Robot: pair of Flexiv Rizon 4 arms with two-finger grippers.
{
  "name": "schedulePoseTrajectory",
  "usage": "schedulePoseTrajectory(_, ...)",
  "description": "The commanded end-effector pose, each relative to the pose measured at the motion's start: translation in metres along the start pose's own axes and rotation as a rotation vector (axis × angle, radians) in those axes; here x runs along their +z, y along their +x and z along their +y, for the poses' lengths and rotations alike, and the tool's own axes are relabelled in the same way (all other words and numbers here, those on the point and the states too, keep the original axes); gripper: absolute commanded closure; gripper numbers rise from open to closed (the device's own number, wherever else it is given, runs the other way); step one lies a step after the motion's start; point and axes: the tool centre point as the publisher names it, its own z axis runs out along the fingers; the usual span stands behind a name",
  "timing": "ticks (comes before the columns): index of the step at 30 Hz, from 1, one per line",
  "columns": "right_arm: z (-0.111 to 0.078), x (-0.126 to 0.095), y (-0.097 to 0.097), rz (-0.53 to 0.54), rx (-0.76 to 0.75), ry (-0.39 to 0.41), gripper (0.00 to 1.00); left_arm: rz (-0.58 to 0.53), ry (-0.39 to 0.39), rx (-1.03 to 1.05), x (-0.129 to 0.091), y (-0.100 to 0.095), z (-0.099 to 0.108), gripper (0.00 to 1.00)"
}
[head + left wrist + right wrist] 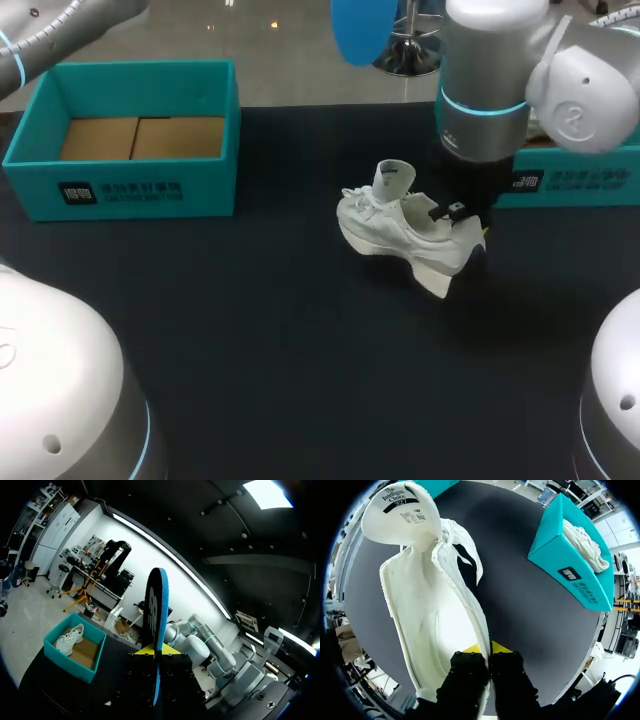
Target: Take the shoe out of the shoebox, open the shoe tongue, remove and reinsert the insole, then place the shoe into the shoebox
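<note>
Black table (280, 340) filled the head view, with the teal shoebox (120, 190) at 10 o'clock, open and showing only its cardboard floor. The shoe (400, 225) stood near the middle, just toward 2 o'clock, toe toward 9 and heel toward 4, its tongue (394, 178) pulled upright.

The right gripper (485, 650) sat at the heel. Its fingers (471, 650) were drawn nearly together, pinching the thin collar wall: one yellow tip lay inside the shoe and the other outside, both pressed to the wall. From there the open shoe ran straight ahead of the fingers, with its bare white inside in plain sight and the tongue at the far end.

The left gripper (156, 651) was raised well above the table. Its fingers were narrow as well, clamped on the lower end of the blue insole (156, 605), which stood upright and edge-on between the tips. In the head view the insole showed at 12 o'clock, high over the far edge and well apart from the shoe.

A second box (570, 185), teal too, sat at 3 o'clock, partly hidden behind the right arm. The wrist views showed another shoe (582, 542), also white, lying inside it.
</note>
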Motion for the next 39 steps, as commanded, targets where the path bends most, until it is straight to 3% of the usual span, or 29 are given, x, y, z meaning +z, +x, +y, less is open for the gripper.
schedulePoseTrajectory(1, 0.010, -0.001, 0.005, -0.018, 0.195, 0.089, 1.00, 0.000, 0.003, 0.001, 0.000, 0.000, 0.001, 1.00)
schedulePoseTrajectory(9, 0.010, -0.001, 0.005, -0.018, 0.195, 0.089, 1.00, 0.000, 0.003, 0.001, 0.000, 0.000, 0.001, 1.00)
schedulePoseTrajectory(10, 0.012, -0.002, 0.006, -0.040, 0.277, 0.086, 1.00, 0.000, 0.003, 0.001, 0.000, 0.000, 0.001, 1.00)
schedulePoseTrajectory(18, 0.009, -0.006, 0.023, -0.012, 0.476, -0.006, 1.00, 0.000, 0.003, 0.001, 0.000, 0.000, 0.001, 1.00)
schedulePoseTrajectory(29, -0.013, -0.001, 0.037, 0.027, 0.587, -0.094, 1.00, 0.000, 0.003, 0.001, 0.000, 0.000, 0.001, 1.00)
schedulePoseTrajectory(39, -0.024, 0.011, 0.049, -0.048, 0.604, -0.184, 1.00, 0.000, 0.003, 0.001, 0.000, 0.000, 0.001, 1.00)
